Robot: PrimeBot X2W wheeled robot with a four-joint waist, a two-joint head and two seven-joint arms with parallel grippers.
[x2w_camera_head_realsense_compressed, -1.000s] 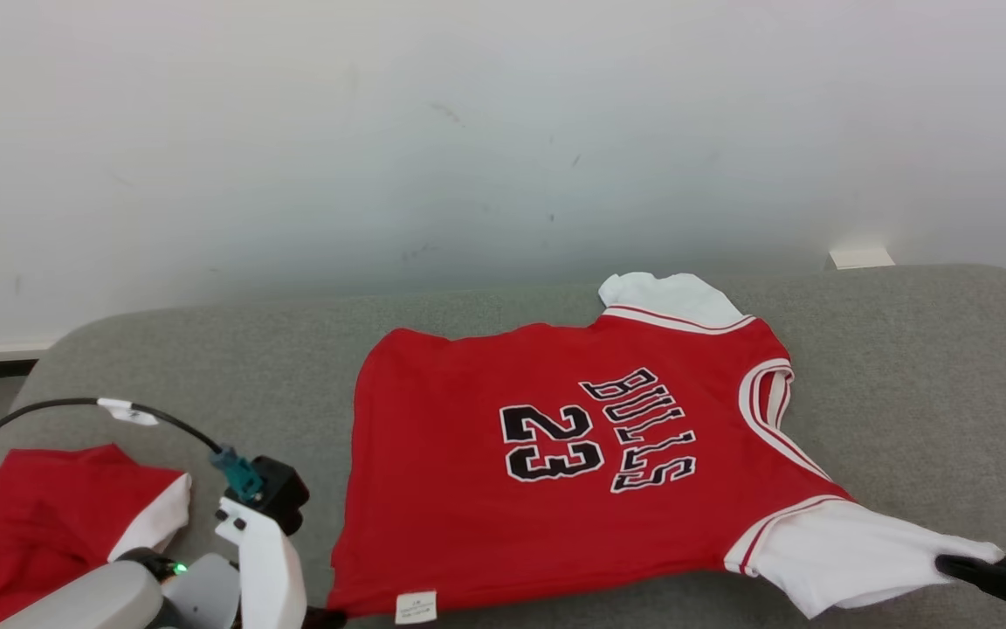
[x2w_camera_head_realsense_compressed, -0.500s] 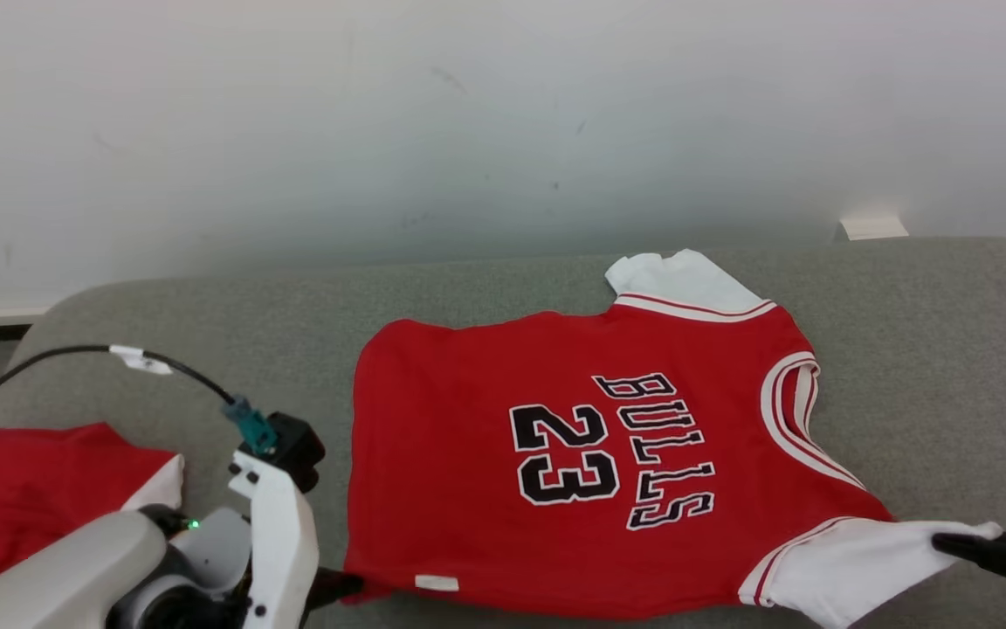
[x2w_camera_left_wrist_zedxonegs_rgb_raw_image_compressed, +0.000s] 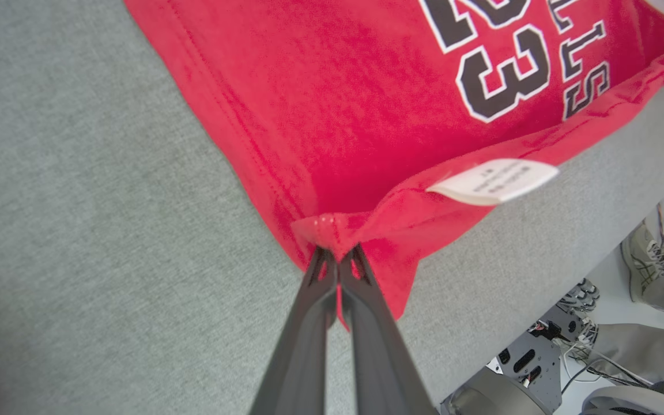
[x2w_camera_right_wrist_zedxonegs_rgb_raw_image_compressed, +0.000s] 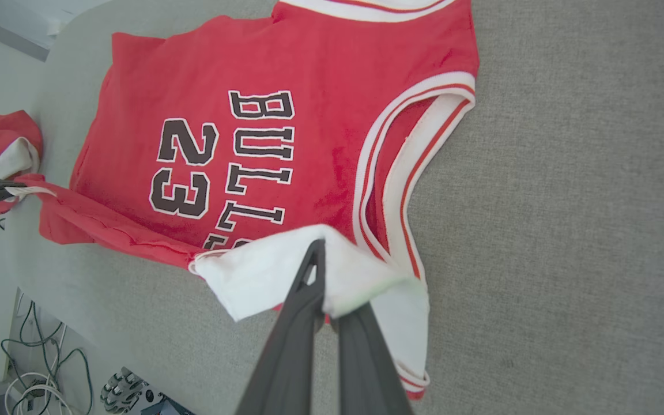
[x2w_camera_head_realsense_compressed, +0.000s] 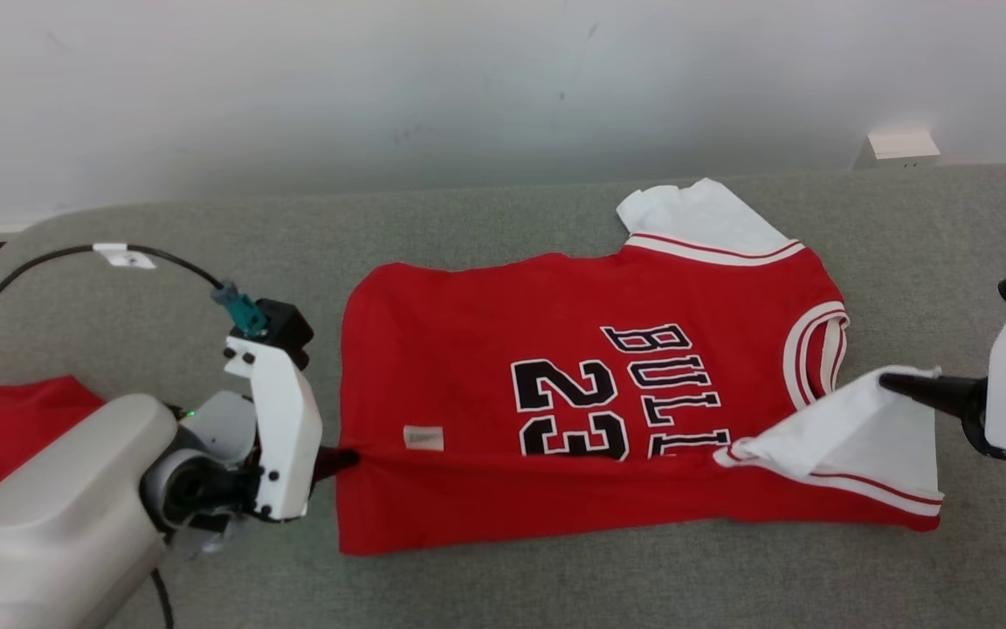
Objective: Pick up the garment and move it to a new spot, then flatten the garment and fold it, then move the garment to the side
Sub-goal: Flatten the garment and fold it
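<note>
we've got the red jersey (x2w_camera_head_realsense_compressed: 503, 349) spread mid-cushion on the grey couch (x2w_camera_head_realsense_compressed: 119, 288). at its 9 o'clock, our left gripper (x2w_camera_head_realsense_compressed: 350, 455) is pinched shut on the hem corner. at 3 o'clock, our right gripper (x2w_camera_head_realsense_compressed: 892, 382) is clamped on the white sleeve, which is lifted up.

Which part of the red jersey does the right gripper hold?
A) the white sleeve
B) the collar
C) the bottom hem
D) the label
A: the right gripper is shut on the white sleeve of the jersey.
</note>
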